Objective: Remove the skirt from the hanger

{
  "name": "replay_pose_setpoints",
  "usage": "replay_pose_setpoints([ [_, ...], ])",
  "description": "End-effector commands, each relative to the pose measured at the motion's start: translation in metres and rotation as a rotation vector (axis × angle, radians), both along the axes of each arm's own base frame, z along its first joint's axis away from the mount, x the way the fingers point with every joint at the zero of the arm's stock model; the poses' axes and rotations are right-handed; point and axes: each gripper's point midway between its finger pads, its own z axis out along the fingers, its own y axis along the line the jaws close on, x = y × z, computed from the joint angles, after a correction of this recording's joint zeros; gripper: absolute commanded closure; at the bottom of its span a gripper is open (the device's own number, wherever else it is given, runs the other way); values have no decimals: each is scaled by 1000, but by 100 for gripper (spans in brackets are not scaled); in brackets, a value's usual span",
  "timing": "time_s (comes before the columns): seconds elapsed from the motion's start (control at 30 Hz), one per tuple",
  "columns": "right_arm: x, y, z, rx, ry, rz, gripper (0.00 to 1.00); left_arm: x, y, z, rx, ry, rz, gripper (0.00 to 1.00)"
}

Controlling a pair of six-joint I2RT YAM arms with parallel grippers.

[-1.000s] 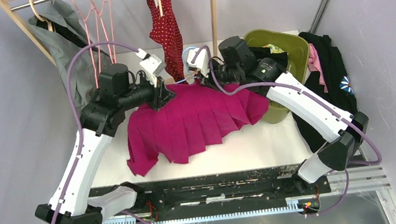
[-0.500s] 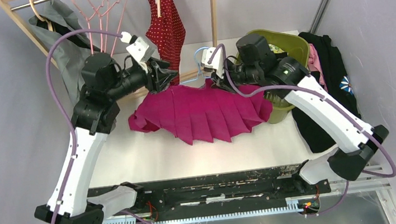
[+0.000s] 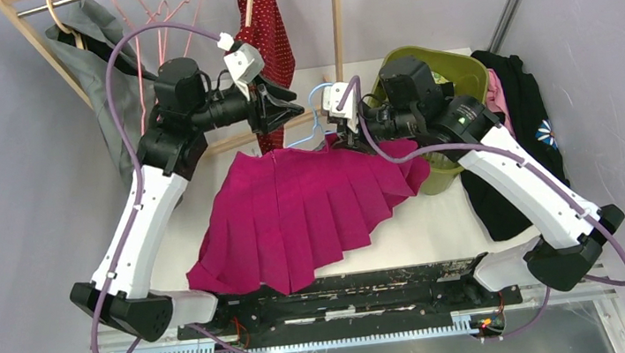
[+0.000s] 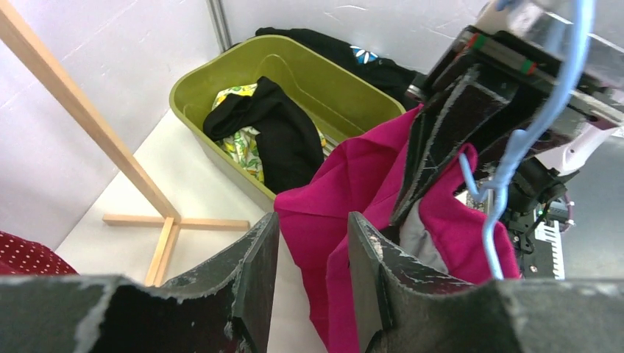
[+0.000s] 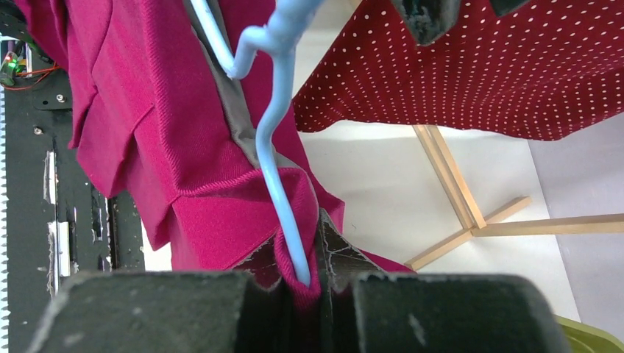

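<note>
The magenta pleated skirt (image 3: 295,214) hangs by its waistband and fans out down to the table's near edge. My right gripper (image 3: 342,136) holds it up. In the right wrist view, that gripper (image 5: 313,276) is shut on a fold of the skirt (image 5: 147,110) with the light blue hanger (image 5: 276,140) wire pinched inside it. The hanger (image 3: 316,109) sticks up between the two grippers. My left gripper (image 3: 294,107) hovers open just left of the hanger hook. In the left wrist view, the left gripper (image 4: 313,220) holds nothing, and the skirt (image 4: 346,184) and hanger (image 4: 515,162) lie beyond it.
A wooden rack (image 3: 337,14) stands at the back with a red dotted garment (image 3: 266,22), pink hangers (image 3: 154,26) and a grey garment (image 3: 95,50). A green bin (image 3: 457,71) of clothes sits behind the right arm, with black clothing (image 3: 524,117) to its right.
My left gripper opened, let go of the skirt and moved up and right toward the hanger. The skirt's freed left side dropped and spread toward the near edge. The right gripper stays shut.
</note>
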Motion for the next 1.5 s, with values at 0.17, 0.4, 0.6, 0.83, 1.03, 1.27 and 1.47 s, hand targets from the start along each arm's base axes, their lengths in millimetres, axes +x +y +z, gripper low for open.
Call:
replay_pose_setpoints([
  [0.17, 5, 12, 31, 89, -81, 32, 99, -40, 5, 20, -48, -41, -80, 58],
  [0.4, 8, 16, 35, 94, -84, 33, 99, -53, 3, 8, -56, 11, -139, 62],
  [0.6, 8, 18, 40, 99, -93, 38, 99, -58, 0, -8, -53, 59, -176, 61],
  [0.83, 9, 22, 42, 100, -100, 43, 99, -65, -6, -16, -53, 109, -218, 59],
  [1.03, 11, 24, 37, 88, -96, 44, 99, -71, -5, -14, -40, 118, -220, 57],
  [1.27, 10, 23, 34, 82, -97, 46, 99, -58, 10, 7, 20, 18, -78, 47],
  [1.47, 11, 21, 30, 66, -102, 39, 99, -64, 11, 5, 36, 14, -102, 40],
])
